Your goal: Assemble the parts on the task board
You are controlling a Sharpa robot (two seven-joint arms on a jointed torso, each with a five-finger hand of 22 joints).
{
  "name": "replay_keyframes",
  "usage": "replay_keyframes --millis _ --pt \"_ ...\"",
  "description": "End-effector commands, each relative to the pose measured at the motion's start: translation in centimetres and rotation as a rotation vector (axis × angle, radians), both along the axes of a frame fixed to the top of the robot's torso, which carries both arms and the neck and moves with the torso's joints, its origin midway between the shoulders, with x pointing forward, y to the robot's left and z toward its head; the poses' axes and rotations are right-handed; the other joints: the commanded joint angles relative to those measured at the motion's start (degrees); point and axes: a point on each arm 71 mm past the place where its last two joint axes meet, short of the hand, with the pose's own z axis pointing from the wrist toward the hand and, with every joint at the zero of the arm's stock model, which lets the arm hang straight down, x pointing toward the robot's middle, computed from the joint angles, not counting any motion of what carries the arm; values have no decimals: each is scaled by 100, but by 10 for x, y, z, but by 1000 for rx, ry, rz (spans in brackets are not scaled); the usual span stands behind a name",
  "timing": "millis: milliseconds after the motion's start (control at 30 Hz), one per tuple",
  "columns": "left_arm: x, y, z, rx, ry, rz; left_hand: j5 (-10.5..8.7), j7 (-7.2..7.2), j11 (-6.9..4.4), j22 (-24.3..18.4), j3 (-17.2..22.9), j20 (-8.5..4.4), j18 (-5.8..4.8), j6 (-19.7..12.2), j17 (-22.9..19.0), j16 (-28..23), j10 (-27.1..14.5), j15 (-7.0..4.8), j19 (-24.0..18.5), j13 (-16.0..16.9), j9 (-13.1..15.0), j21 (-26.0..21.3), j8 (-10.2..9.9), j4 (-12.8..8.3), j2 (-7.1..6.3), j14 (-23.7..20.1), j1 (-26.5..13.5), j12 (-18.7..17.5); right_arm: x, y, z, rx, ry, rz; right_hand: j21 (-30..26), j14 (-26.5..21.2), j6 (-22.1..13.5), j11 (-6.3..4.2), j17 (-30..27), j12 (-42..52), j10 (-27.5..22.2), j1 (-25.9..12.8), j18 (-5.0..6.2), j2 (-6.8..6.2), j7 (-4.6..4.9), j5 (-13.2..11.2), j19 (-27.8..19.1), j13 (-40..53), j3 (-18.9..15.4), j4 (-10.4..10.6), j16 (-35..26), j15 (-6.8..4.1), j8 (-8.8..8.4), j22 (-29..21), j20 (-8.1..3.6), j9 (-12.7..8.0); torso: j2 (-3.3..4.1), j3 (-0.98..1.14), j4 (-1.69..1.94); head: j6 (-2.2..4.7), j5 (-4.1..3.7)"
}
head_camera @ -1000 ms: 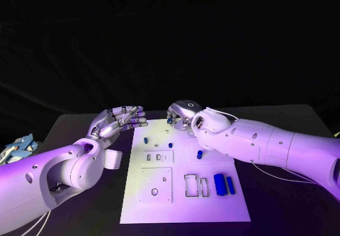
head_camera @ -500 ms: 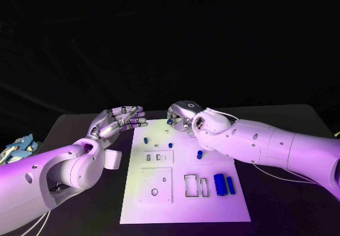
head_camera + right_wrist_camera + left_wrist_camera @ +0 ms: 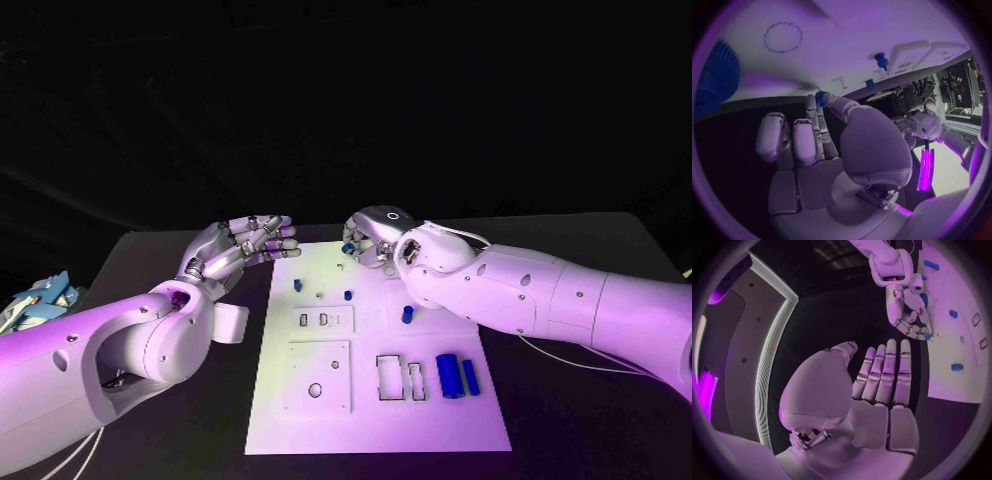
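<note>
The white task board (image 3: 433, 410) lies in the middle of the black table. My right hand (image 3: 375, 236) hovers over its far edge with the fingers curled, pinching a small blue part (image 3: 349, 245). In the right wrist view that part (image 3: 820, 97) sits at the fingertips. My left hand (image 3: 240, 249) hangs at the board's far left corner, fingers apart, holding nothing. Small blue pegs (image 3: 297, 285) (image 3: 348, 295) (image 3: 407, 315) stand on the far half. A thick blue cylinder (image 3: 447, 375) and a thinner one (image 3: 469, 375) lie near the right edge.
Rectangular slots (image 3: 323, 320) (image 3: 389, 378) and a round hole (image 3: 315, 388) are cut into the board. The white block (image 3: 231, 323) just left of the board is part of my left arm. A blue and white object (image 3: 36, 300) lies at the table's left edge.
My right hand has shifted very slightly with the blue part still pinched. The left hand has stayed where it was.
</note>
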Motion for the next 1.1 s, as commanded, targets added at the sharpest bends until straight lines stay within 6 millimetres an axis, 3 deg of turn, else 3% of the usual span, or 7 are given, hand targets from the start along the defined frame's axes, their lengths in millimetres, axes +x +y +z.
replay_keyframes --millis 33,133,267,300,333,1100 --pt "0 -2 2 -9 -9 -19 -21 196 37 -5 48 10 77 -19 6 -13 -9 18 38 -4 -8 -35 -21 1 -18 25 22 -13 0 0 -2 -12 8 -7 -11 166 6 -10 -8 -30 -49 -18 -34 -7 14 11 0 4 -3 32 9 -7 19 0 5 248 7 -2 1 5 -3" --pt "0 -2 2 -9 -9 -18 -21 196 37 -5 48 10 77 -19 6 -13 -9 18 38 -4 -8 -35 -21 1 -18 25 22 -13 1 0 -3 -16 12 -12 -29 158 -43 6 -27 -58 -99 -41 -29 -42 33 2 -19 1 -3 52 4 6 -1 -22 13 262 6 1 1 9 -7" --pt "0 -2 2 -9 -10 -18 -21 196 37 -5 48 10 77 -19 6 -13 -9 18 38 -4 -8 -35 -21 1 -18 25 22 -13 2 1 -3 -18 16 -15 -113 119 -335 113 -132 -201 -358 -134 -10 -196 155 55 -102 -51 -16 130 -40 94 -181 -124 75 245 10 -4 3 16 -13" --pt "0 -2 2 -8 -10 -18 -21 196 37 -5 48 10 77 -19 6 -13 -9 18 38 -4 -8 -35 -21 1 -18 25 22 -13 2 1 -3 -19 17 -15 -164 98 -543 177 -190 -269 -495 -177 4 -305 225 72 -152 -83 -62 162 -62 145 -326 -187 121 214 12 -5 5 16 -13" --pt "0 -2 2 -8 -10 -18 -21 196 37 -5 48 10 77 -19 6 -13 -9 18 38 -4 -8 -35 -21 1 -18 25 22 -13 2 2 -4 -19 19 -14 -187 88 -628 192 -216 -288 -543 -176 12 -334 235 64 -173 -94 -79 173 -70 160 -391 -214 141 204 13 -4 6 16 -14" --pt "1 -1 2 -6 -8 -16 -26 198 40 -22 82 12 77 -16 21 -36 4 21 43 -2 -8 -48 -29 0 -30 27 19 -44 2 4 -2 -1 3 -17 -186 85 -565 176 -208 -222 -463 -126 17 -279 222 44 -162 -77 -78 217 -41 155 -412 -184 162 243 10 10 4 -2 1"
